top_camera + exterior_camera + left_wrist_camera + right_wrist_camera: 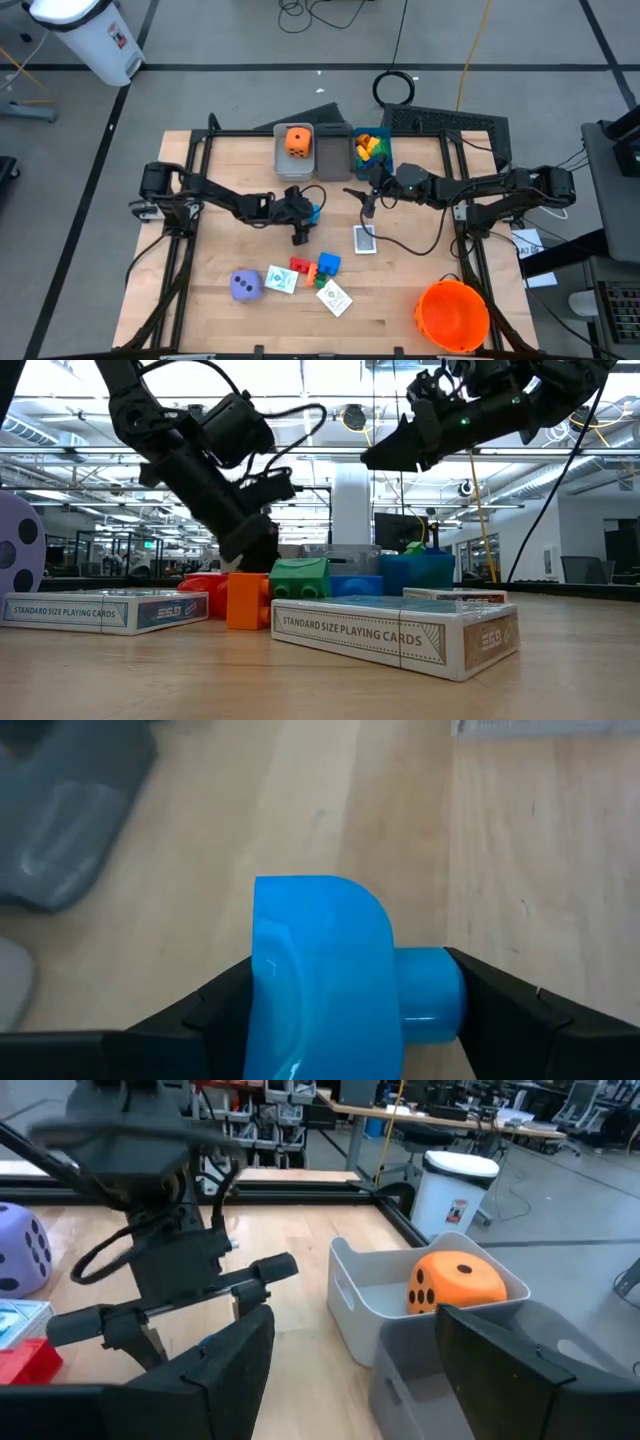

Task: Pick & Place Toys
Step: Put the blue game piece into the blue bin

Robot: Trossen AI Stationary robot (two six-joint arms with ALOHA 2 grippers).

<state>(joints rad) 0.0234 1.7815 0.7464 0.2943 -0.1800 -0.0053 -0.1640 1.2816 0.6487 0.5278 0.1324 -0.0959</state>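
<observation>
Filling the left wrist view, a bright blue plastic block [330,980] sits clamped in the left claw [300,222] at mid-tabletop. Right claw [368,205] hangs spread, empty. Orange soft die [297,141] is binned; purple soft die [246,286], cards, blocks remain lower-centre.

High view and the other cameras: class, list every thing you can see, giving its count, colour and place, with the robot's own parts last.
Orange die: one, in the left grey bin.
Middle bin: one, grey, looks empty.
Small blocks: several, yellow, green, orange, in the blue bin.
Purple die: one, near front left of table.
Blocks: red, orange, green, blue, clustered at front centre.
Card packs: three, white, two beside the cluster, one mid-table.
Orange bucket: one, front right corner.
Blue block: one, held mid-table.
Left gripper: shut on the blue block.
Right gripper: open, above the table in front of the bins.
</observation>
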